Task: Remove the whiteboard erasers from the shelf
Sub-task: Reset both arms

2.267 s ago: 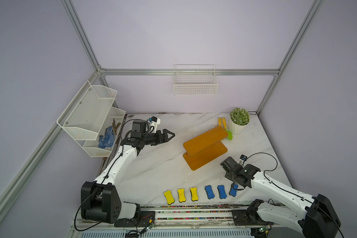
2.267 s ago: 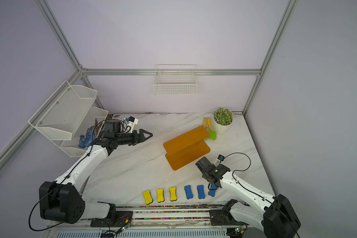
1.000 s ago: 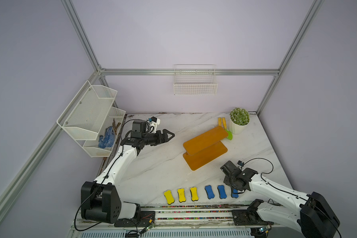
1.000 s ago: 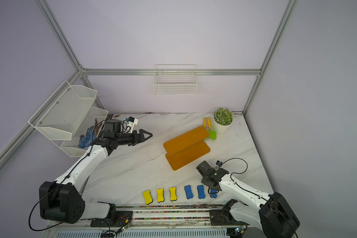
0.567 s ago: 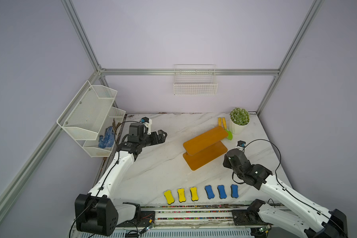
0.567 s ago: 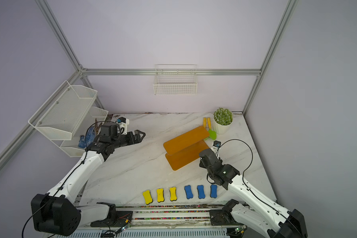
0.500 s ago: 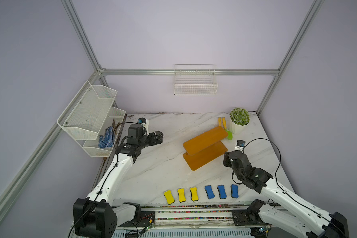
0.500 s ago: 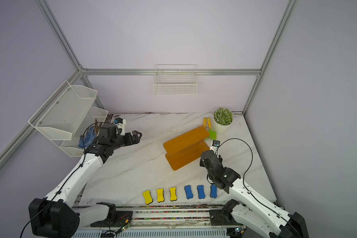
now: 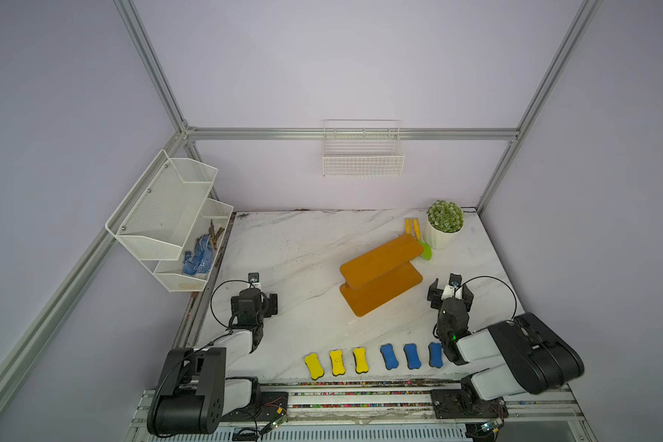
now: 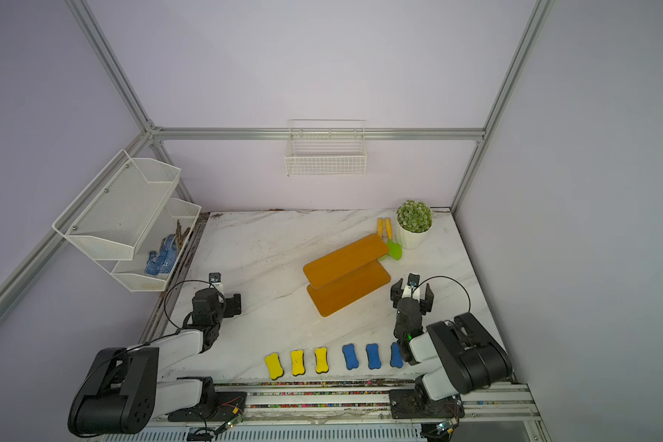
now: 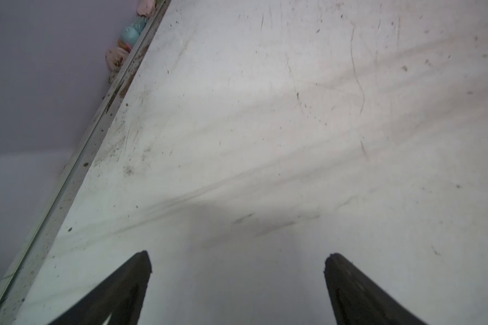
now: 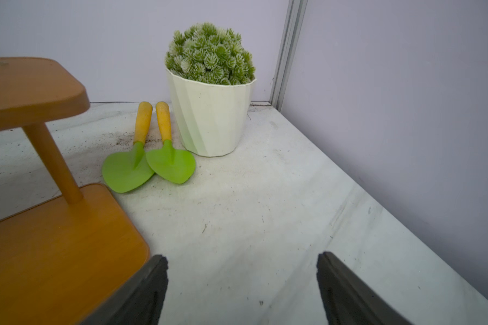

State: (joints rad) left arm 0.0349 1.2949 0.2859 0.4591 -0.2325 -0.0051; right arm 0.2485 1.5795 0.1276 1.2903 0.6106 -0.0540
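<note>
Six whiteboard erasers lie in a row near the table's front edge in both top views: three yellow [image 9: 337, 362] [image 10: 297, 362] and three blue [image 9: 412, 356] [image 10: 373, 356]. My right arm partly covers the rightmost blue eraser [image 9: 435, 354]. The orange shelf [image 9: 381, 260] [image 10: 345, 258] [image 12: 54, 253] stands mid-table with both boards bare. My right gripper [image 9: 450, 296] [image 12: 242, 256] hangs open and empty just right of the shelf's lower board. At the table's left side my left gripper [image 9: 253, 302] [image 11: 238, 254] is open over bare marble, holding nothing.
A potted plant [image 9: 444, 225] [image 12: 209, 112] and two green spatulas [image 12: 150, 166] sit behind the shelf at the back right. A white mesh rack [image 9: 169, 222] with blue gloves [image 9: 198, 256] hangs on the left wall, and a wire basket [image 9: 362, 160] on the back wall.
My right gripper let go of the last blue eraser at the row's right end, opened, and drew back beside the shelf. My left arm pulled back toward the front left.
</note>
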